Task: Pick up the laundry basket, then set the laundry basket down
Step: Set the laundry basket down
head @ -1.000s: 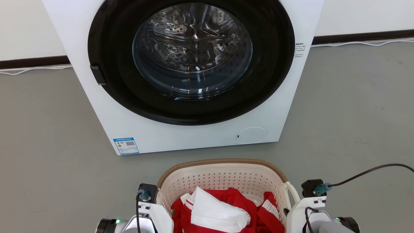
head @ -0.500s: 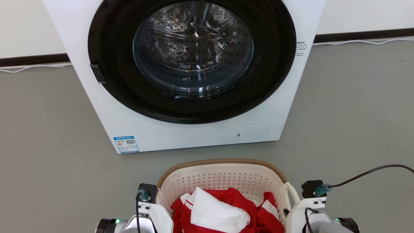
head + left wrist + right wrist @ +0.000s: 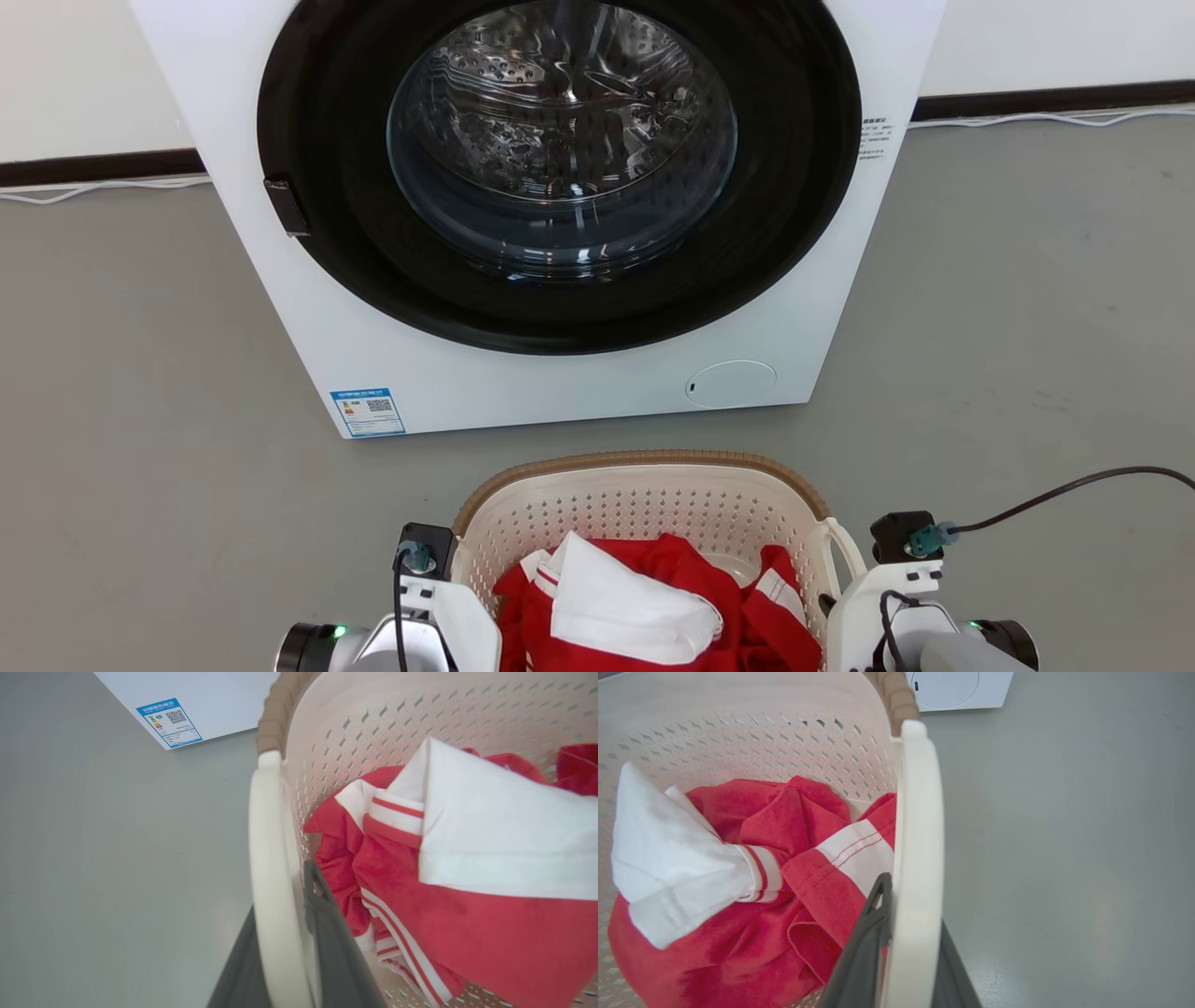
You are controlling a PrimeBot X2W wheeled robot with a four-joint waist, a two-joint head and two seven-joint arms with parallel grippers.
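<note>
- I see a smooth grey floor (image 3: 1008, 308).
- White washing machine (image 3: 579, 383) stands on it.
- Thin white cable (image 3: 1055, 119) lies along the wall base.
- Laundry basket (image 3: 644, 459): can't tell if grounded.

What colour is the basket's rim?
The basket rim is brown, woven-look; head view shows it best.

On the floor (image 3: 140, 420), back toward the wall (image 3: 75, 84): the washing machine (image 3: 523, 392). Near its front, not touching: the laundry basket (image 3: 644, 499). Holds a heap of clothes (image 3: 653, 597) inside. At its left side: the left end effector (image 3: 280, 933), clamped on the left handle (image 3: 268, 858), one finger either side. At its right side, likewise: the right end effector (image 3: 915, 919) on the right handle (image 3: 920, 812).
</note>
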